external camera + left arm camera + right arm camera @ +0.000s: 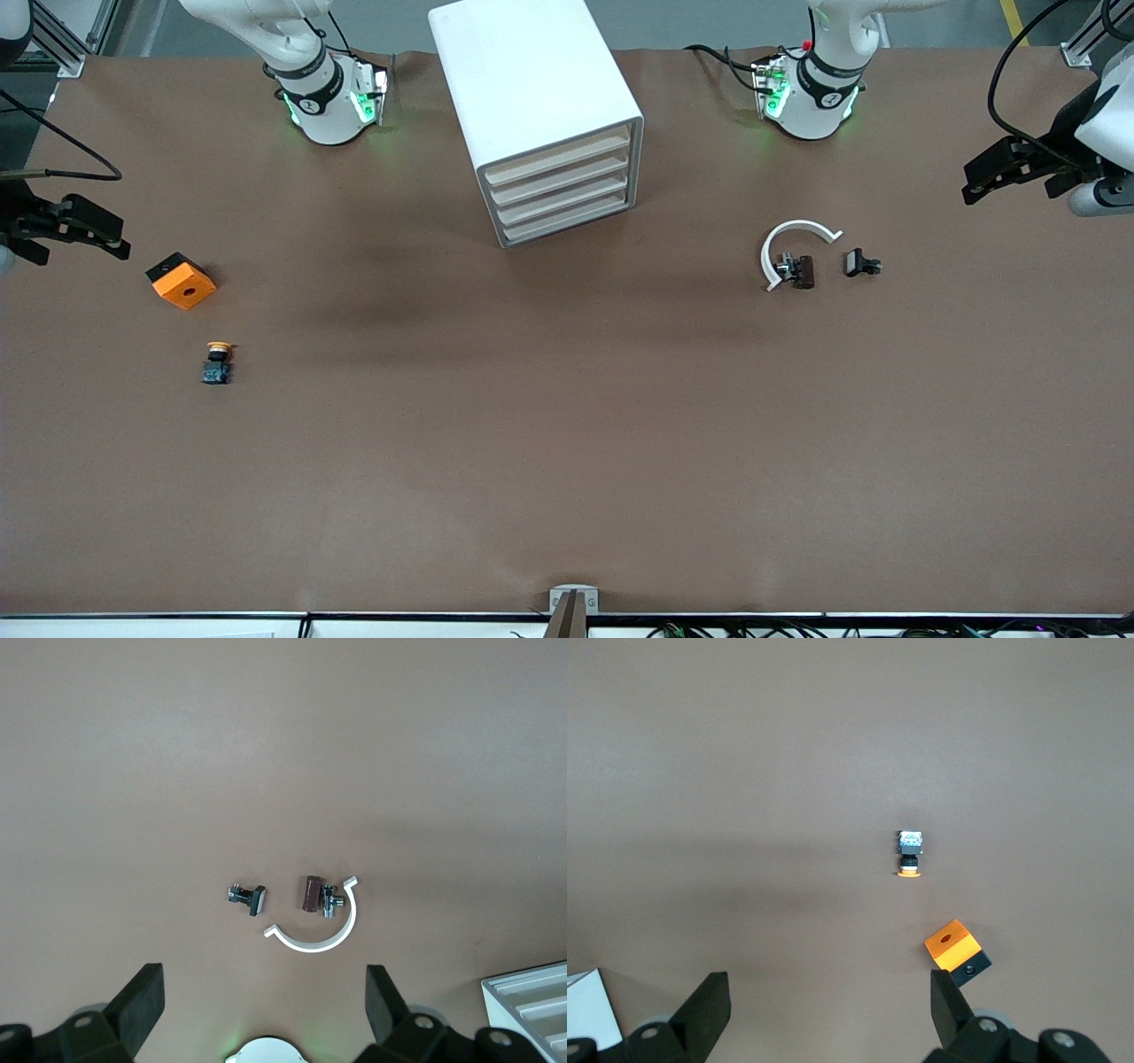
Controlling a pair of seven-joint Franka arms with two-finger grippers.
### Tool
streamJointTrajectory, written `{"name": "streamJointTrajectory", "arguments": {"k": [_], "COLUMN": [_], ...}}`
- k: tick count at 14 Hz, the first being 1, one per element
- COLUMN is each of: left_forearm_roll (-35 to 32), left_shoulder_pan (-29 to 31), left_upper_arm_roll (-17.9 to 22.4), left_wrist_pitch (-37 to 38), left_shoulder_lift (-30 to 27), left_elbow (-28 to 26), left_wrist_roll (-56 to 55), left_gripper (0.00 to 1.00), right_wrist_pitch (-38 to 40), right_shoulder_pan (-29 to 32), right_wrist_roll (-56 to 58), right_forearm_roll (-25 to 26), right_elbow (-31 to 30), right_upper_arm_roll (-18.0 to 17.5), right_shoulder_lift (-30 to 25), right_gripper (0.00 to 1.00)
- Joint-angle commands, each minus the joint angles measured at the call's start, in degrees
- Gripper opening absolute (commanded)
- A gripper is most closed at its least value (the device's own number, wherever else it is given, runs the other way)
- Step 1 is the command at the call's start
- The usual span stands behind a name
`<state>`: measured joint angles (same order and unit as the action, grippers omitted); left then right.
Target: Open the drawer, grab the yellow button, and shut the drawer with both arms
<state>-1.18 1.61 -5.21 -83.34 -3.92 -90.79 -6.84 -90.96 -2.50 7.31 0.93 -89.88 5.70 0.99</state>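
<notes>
The white cabinet (532,97) stands between the two arm bases. Its four cream-fronted drawers are all shut, and the drawer (560,158) is the highest of them. The button (217,361) (910,853), with an orange-yellow cap, black body and blue base, lies on the table toward the right arm's end, not in the drawer. My right gripper (80,232) (830,1001) hangs open and empty over that end of the table, beside the orange block (182,281). My left gripper (1001,173) (264,1001) hangs open and empty over the left arm's end.
The orange block (952,946) with a hole lies a little farther from the front camera than the button. Toward the left arm's end lie a white C-shaped ring (791,241) (323,935), a small brown part (802,271) and a black clip (861,263).
</notes>
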Motion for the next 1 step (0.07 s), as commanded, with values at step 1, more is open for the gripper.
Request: {"name": "streamJointTrajectory", "arguments": {"k": [1], "left_forearm_roll": [-0.4], "left_shoulder_pan": [0.1], "left_upper_arm_roll": [-0.1], "left_wrist_pitch": [0.1], "left_shoulder_lift": [0.7], "left_elbow": [1.8], "left_wrist_roll": [-0.1], "left_gripper": [1.0], "right_wrist_pitch": [1.0], "right_shoulder_pan": [0.7], "right_wrist_roll": [-0.5], "right_forearm_roll": [-0.6], "right_elbow": [1.6], "right_upper_arm_roll": [-0.4], "right_shoulder_lift": [0.7], "right_gripper": [1.0]}}
